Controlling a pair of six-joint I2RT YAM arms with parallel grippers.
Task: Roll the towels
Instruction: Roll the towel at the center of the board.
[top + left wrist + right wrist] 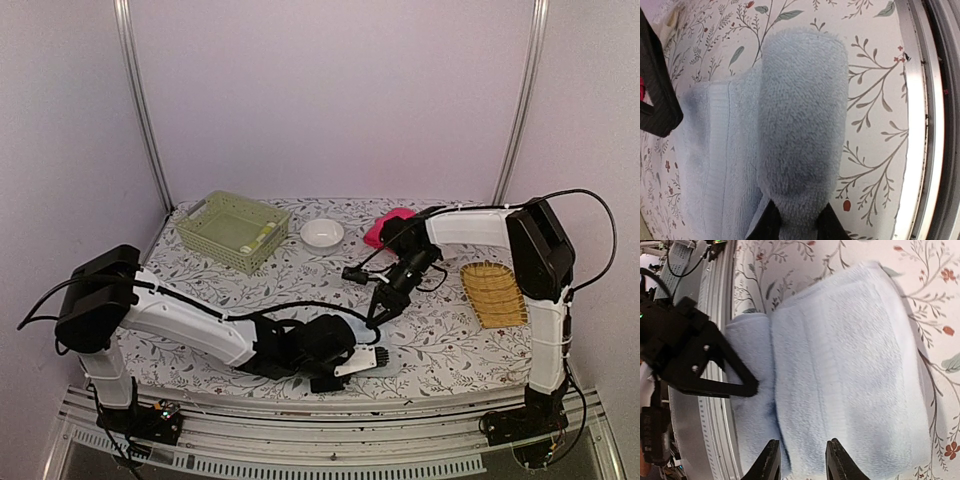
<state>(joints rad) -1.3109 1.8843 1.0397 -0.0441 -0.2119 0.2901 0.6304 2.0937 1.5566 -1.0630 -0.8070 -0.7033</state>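
Note:
A pale blue towel [805, 125] lies near the table's front edge, one end turned into a thick roll, the rest flat [850, 385]. My left gripper [797, 222] is shut on the rolled end, a black finger pressing each side of it. In the top view it sits low at the towel [388, 358]. My right gripper [801, 462] hangs open over the flat part beside the roll [750, 390], nothing pinched between its fingers [837, 460]. A bright pink towel [385, 228] lies bunched at the back, behind the right arm. No other towels are in view.
A pale green basket [232, 230] stands at the back left with a white bowl [322, 233] next to it. A yellow slatted tray [493, 293] lies at the right. The metal table rail [920, 125] runs close beside the roll.

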